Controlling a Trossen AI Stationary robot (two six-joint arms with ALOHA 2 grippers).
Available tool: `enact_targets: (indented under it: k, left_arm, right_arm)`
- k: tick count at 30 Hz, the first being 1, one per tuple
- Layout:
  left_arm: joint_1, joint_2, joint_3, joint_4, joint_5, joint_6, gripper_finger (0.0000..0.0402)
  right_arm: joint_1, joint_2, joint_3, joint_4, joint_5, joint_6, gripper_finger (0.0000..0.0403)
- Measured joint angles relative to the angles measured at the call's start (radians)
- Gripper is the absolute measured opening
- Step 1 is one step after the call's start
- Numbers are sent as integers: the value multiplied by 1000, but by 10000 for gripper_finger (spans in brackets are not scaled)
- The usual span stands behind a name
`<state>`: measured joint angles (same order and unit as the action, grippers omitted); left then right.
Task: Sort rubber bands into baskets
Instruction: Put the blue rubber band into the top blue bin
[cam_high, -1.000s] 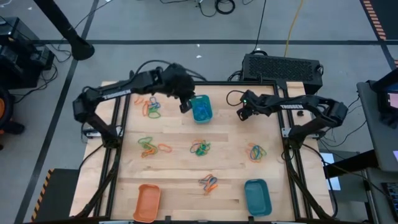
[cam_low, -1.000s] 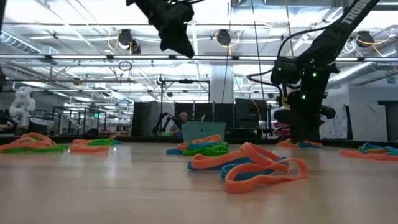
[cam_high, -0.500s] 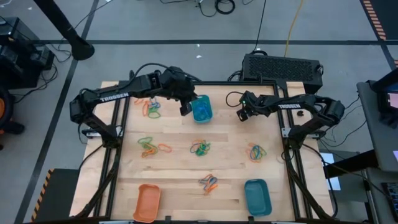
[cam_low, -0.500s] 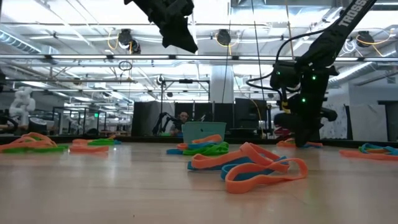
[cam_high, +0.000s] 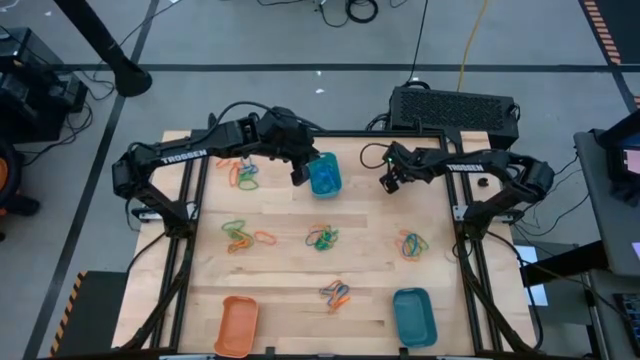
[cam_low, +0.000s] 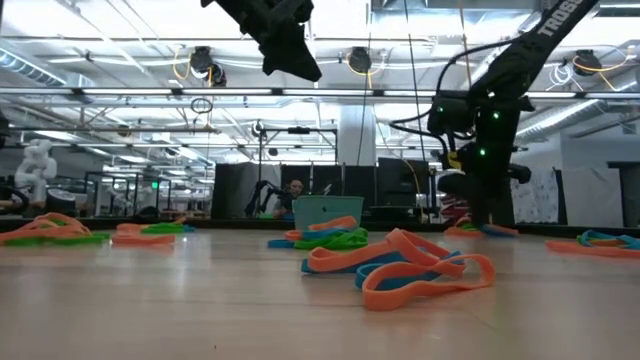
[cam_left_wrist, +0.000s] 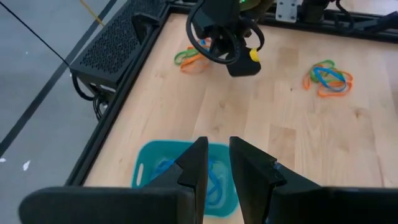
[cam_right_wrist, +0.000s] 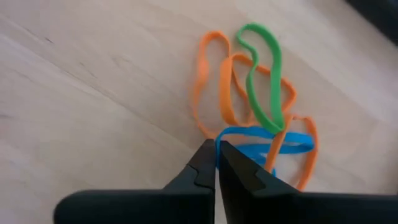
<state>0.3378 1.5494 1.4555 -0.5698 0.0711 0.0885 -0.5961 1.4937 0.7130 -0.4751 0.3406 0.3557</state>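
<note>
Rubber bands in orange, blue and green lie in small heaps on the wooden table (cam_high: 290, 270). My right gripper (cam_high: 386, 184) points down at the far right heap (cam_right_wrist: 255, 93) and is shut on a blue band (cam_right_wrist: 267, 138) in it. My left gripper (cam_high: 298, 175) hangs high above the table beside the far teal basket (cam_high: 325, 176). Its fingers (cam_left_wrist: 199, 152) stand a narrow gap apart with nothing seen between them. That basket (cam_left_wrist: 146, 162) has blue bands in it. My right gripper pinches the blue band's near end (cam_right_wrist: 222, 133) between its two fingertips, coming steeply from above. The rest of the band lies slack on the table, tangled with an orange and a green band. The fingers themselves hide the exact place of contact.
Other heaps lie at the far left (cam_high: 243, 172), middle left (cam_high: 240, 236), centre (cam_high: 322, 238), right (cam_high: 412, 244) and near centre (cam_high: 336, 294). An orange basket (cam_high: 237, 325) and a second teal basket (cam_high: 413, 316) stand at the near edge. A black box (cam_high: 455, 105) sits beyond the far edge.
My right gripper has shifted slightly over the far right heap, staying low at the table. The heaps and baskets lie as before.
</note>
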Motion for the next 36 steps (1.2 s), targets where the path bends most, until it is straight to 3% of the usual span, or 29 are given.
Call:
enact_targets:
  k: [6,11,22,36]
  left_arm:
    - [0,1,0,0,0,20,75]
    - [0,2,-48,65,0,30,75]
    - [-1,4,-206,270,30,22,75]
    - [-44,3,-208,302,58,22,75]
  right_arm:
    - [1,-2,70,-85,-27,-41,1]
    - [1,-84,74,-97,-187,-114,1]
    - [-37,-382,9,-83,-165,-74,0]
    - [-37,-321,9,-129,-160,-45,5]
